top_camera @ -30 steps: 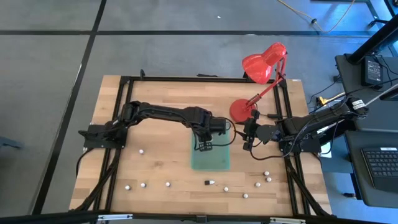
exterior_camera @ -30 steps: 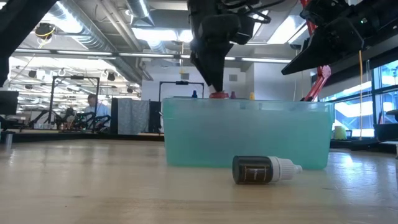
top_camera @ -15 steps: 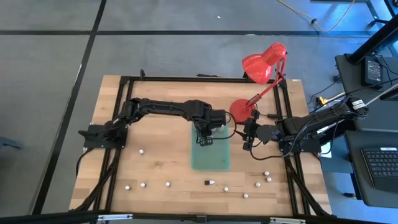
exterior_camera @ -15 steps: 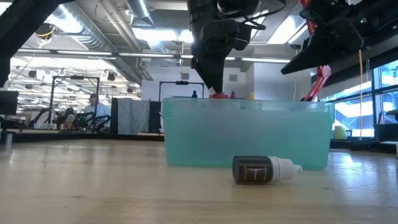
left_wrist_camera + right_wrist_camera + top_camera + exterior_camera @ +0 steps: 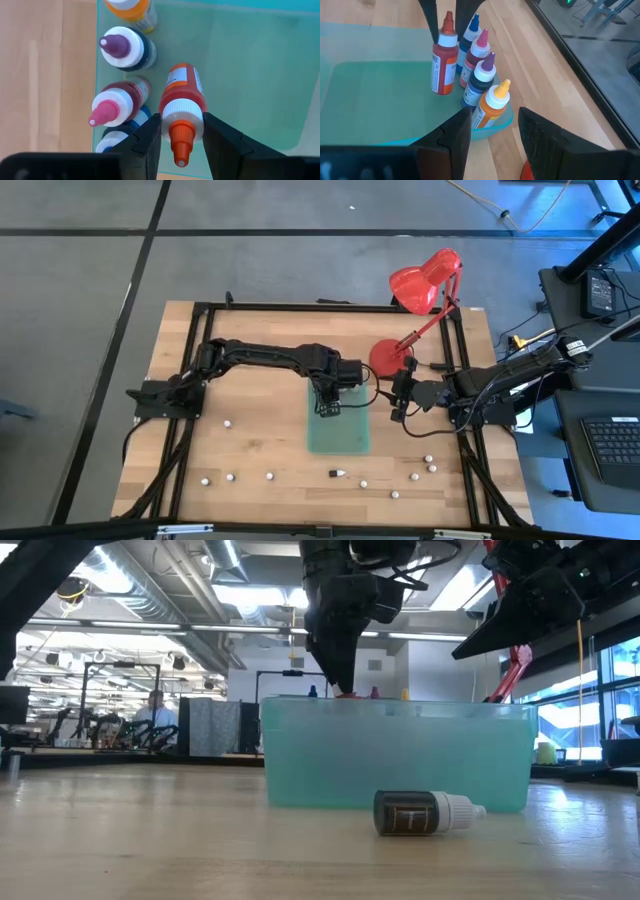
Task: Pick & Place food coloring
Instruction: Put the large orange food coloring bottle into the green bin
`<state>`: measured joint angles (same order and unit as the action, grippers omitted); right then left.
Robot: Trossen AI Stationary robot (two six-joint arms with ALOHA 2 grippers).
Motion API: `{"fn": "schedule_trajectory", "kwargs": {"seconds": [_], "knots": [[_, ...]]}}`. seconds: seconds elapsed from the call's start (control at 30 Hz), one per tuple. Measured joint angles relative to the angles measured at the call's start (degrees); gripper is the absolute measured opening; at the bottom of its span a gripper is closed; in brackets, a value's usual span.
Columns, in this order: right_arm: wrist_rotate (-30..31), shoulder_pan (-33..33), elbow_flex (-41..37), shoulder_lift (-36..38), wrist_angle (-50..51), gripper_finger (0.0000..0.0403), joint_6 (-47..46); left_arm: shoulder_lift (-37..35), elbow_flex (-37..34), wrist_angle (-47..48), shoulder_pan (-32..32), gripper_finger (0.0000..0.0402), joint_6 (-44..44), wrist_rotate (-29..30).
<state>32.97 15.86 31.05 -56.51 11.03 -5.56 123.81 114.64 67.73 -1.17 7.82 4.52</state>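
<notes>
High view: the left gripper (image 5: 330,402) hangs over the far end of a translucent green tray (image 5: 345,438) on the wooden table (image 5: 250,440); the right gripper (image 5: 397,397) waits beside the red lamp (image 5: 420,290).

Low view: a dark bottle (image 5: 428,812) with a pale ribbed cap lies on its side before the tray's frosted wall.

Left wrist view: the fingers (image 5: 147,139) are clamped on the white collar of a red bottle (image 5: 182,107).

Right wrist view: that bottle stands tilted in the tray beside a row of 4 (image 5: 482,80); this gripper's fingers stand apart.
</notes>
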Motion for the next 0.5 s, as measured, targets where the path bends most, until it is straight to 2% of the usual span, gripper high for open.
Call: {"fn": "schedule_trajectory", "kwargs": {"seconds": [0.5], "knots": [[-0.02,0.02,0.0,0.0,0.06,0.0165,-0.13,0.0,-0.03,-0.55,0.0,0.0149,-0.57,0.48]]}}
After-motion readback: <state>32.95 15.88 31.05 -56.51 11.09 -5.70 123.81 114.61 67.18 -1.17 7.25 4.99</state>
